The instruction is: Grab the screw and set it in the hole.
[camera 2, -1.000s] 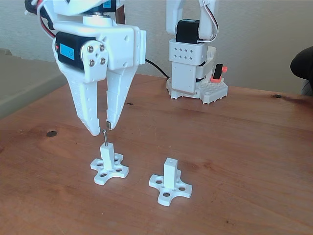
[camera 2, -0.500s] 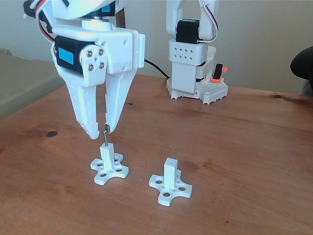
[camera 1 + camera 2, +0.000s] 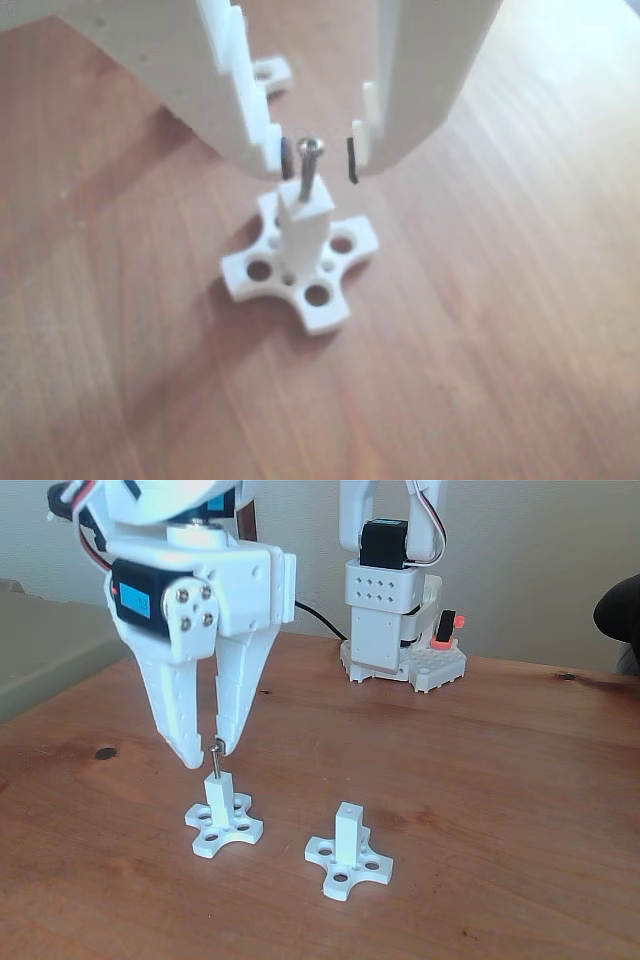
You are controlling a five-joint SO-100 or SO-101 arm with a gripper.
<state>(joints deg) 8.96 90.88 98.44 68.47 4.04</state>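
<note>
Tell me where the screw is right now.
The screw stands upright in the top of the left white post in the fixed view, its head between the open gripper fingertips, touching neither in the other view.

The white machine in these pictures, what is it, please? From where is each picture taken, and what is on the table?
It is a small robot arm. Its two-finger gripper is the claw. The fixed view looks from the side; the other view looks down between the open fingers. On the wooden table stand two white posts on cross-shaped bases, the left post and the right post. A thin metal screw stands upright in the hole on top of the left post. The fingers sit on either side of its head, apparently not squeezing.
</note>
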